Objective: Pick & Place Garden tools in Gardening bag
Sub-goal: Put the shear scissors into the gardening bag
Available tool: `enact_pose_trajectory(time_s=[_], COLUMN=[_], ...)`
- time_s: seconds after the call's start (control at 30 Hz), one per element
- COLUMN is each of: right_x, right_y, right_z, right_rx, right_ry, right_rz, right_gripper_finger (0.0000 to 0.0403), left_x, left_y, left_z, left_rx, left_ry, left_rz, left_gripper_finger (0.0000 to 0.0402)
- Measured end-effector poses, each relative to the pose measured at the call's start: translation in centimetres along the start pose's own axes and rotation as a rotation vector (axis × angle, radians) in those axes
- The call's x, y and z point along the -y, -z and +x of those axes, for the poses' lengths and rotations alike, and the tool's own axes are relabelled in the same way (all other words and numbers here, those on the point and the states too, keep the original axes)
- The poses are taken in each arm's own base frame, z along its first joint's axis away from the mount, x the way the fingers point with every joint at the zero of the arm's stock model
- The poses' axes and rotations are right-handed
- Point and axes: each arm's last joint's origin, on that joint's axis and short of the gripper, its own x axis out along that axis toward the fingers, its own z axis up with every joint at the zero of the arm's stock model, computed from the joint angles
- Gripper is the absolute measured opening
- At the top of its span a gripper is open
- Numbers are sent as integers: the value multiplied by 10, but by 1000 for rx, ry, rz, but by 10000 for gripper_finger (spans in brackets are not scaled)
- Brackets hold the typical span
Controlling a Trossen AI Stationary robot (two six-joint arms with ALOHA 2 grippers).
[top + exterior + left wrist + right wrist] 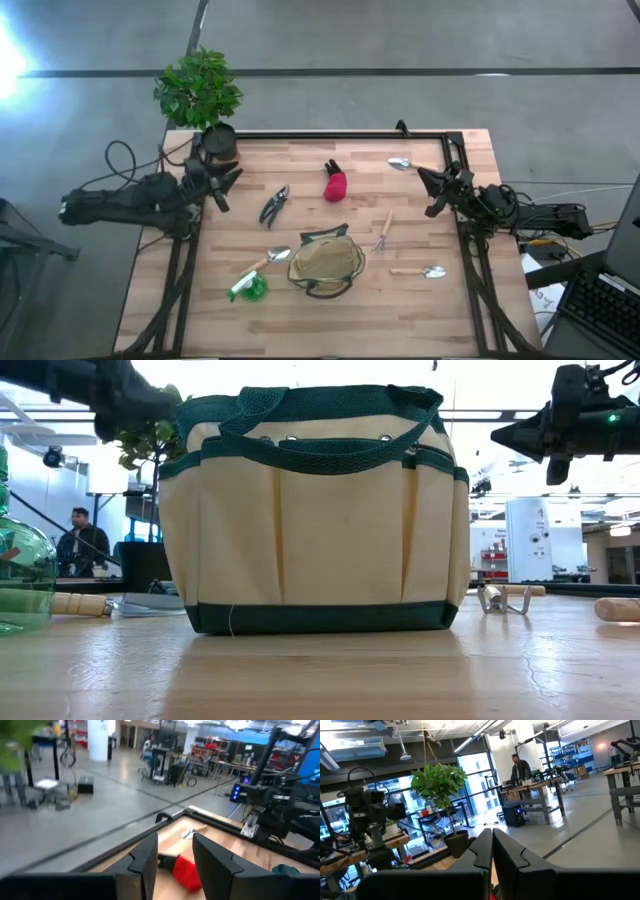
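I see the gardening bag [327, 262] mid-table, tools scattered round it; potted plant [199, 88] beside my left gripper [226, 186], fingers parted, empty; right gripper [428, 185] pressed closed, empty.

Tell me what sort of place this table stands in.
Probably a robotics lab or open workshop. Beyond the wooden table lies a bare concrete floor, with workbenches loaded with equipment, and a person at one of them.
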Motion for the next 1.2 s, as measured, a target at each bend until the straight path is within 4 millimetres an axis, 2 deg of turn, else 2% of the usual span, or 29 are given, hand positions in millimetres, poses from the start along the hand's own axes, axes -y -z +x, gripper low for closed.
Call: enact_pose_trajectory(time_s=[0.13, 0.3, 0.47, 0.53, 0.77, 0.97, 1.2], right_x=[0, 0, 0, 0, 0, 0, 0], right_y=[1, 1, 1, 1, 1, 1, 1], right_z=[0, 0, 0, 0, 0, 0, 0], right_rx=[-6, -9, -9, -9, -9, -9, -11], right_ry=[-1, -1, -1, -1, -1, 0, 0], right_rz=[17, 22, 22, 26, 31, 52, 55], right_gripper_finger=[8, 8, 8, 8, 8, 8, 8], left_x=[7, 13, 17, 19, 22, 24, 27], left_y=[-4, 19, 40, 43, 48, 54, 70], left_z=[7, 20, 32, 36, 49, 59, 69], left_rx=[-70, -323, -477, -495, -602, -687, -768], left_ry=[32, -39, -126, -129, -188, -244, -282], left_rz=[-100, -174, -223, -250, -327, -285, -223], left_gripper_finger=[129, 159, 198, 206, 207, 207, 207])
